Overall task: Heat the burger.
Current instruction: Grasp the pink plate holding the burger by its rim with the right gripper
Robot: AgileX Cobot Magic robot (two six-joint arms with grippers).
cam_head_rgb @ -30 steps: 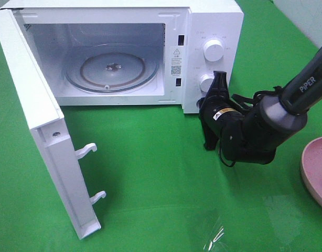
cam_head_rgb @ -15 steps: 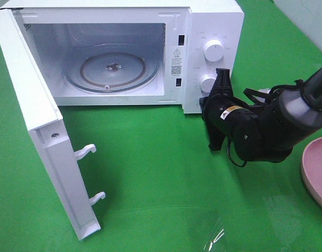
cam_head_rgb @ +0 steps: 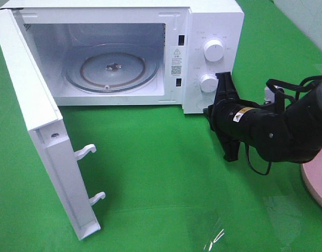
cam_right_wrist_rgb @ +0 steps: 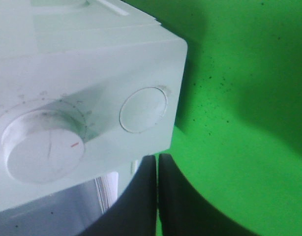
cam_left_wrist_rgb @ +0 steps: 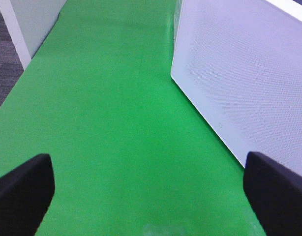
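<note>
We see a green cloth [cam_head_rgb: 150, 173] covering the whole work surface. A white microwave [cam_head_rgb: 213, 16] fills the upper half of the overhead frame. Its door [cam_head_rgb: 40, 131] is swung wide open and runs down the left side toward the lower left. The black right arm [cam_head_rgb: 287, 131] enters at the right edge, mid-height, and reaches leftward to the control panel [cam_head_rgb: 195, 63]. A glass turntable [cam_head_rgb: 113, 67] lies on the cavity floor, upper centre. A pink plate [cam_head_rgb: 318, 184] is cut off by the lower right edge, just beside the arm. On the panel the upper knob [cam_head_rgb: 212, 50] stands directly above the lower knob [cam_head_rgb: 207, 83]. The right gripper [cam_head_rgb: 207, 111] sits just below the lower knob; its fingers are shut but out of sight in its wrist view, and we cannot tell whether they touch the panel. The left gripper [cam_left_wrist_rgb: 148, 167], seen only by its wrist camera, is released over the cloth, near the door. The burger appears in no view, so we cannot place it.
</note>
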